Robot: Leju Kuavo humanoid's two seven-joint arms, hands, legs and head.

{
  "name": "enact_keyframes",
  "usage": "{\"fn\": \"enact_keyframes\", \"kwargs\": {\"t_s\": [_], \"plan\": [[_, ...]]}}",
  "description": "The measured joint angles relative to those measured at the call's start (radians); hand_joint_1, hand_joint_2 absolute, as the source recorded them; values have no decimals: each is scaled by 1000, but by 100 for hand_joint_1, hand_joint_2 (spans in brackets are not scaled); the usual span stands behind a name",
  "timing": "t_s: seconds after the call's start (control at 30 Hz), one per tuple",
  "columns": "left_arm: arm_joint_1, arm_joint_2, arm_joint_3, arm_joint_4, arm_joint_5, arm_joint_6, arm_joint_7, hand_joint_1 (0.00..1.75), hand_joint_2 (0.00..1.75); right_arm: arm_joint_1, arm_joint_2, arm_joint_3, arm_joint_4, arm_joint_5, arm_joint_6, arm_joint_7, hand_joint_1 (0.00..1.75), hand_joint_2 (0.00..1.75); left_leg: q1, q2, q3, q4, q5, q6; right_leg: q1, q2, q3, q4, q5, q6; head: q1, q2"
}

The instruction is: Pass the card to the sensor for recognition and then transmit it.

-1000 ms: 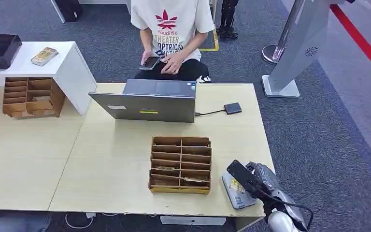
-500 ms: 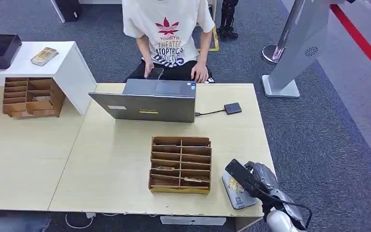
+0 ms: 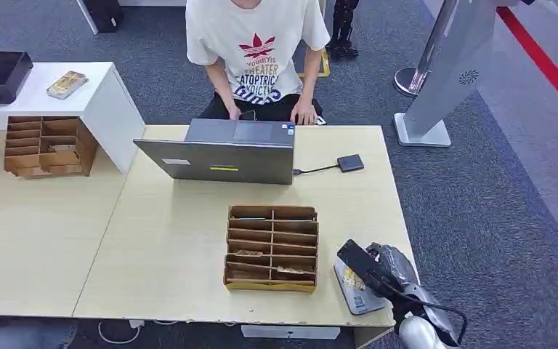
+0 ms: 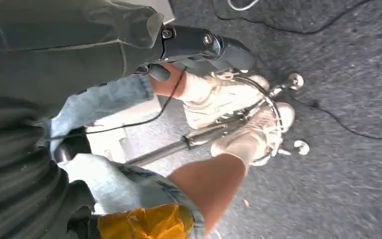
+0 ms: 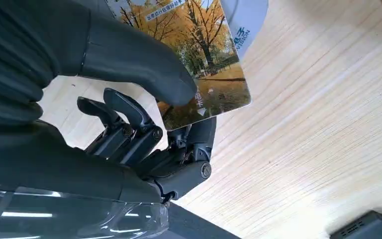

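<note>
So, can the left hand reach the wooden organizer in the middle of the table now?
Probably not. The left hand hangs low beside a person's legs over the carpet, well away from the wooden organizer on the table; the arm would first have to rise.

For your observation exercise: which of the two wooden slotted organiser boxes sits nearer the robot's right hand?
The wooden slotted organiser box before the grey laptop, beside the right hand; the other stands far left.
</note>
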Motion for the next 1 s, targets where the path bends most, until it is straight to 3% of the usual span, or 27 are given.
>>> {"fn": "enact_keyframes", "kwargs": {"t_s": [0.13,0.43,0.83,1.0], "plan": [[4,0,0,0,7,0,-7,0,175,0,0,0,0,0,0,0,175,175,0,0,0,0,0,0,0,0,0,0,0,0,0,0],[15,3,43,0,103,0,-88,0,175,6,0,-2,-2,0,-2,-2,175,175,0,0,0,0,0,0,0,0,0,0,0,0,0,0],[23,9,76,0,120,0,-99,0,175,9,0,-3,-4,0,-2,-2,175,175,0,0,0,0,0,0,0,0,0,0,0,0,0,0],[36,9,150,4,278,0,-184,0,175,14,-1,-5,-4,-6,-11,-8,175,175,0,0,0,0,0,0,0,0,0,0,0,0,0,0]]}}
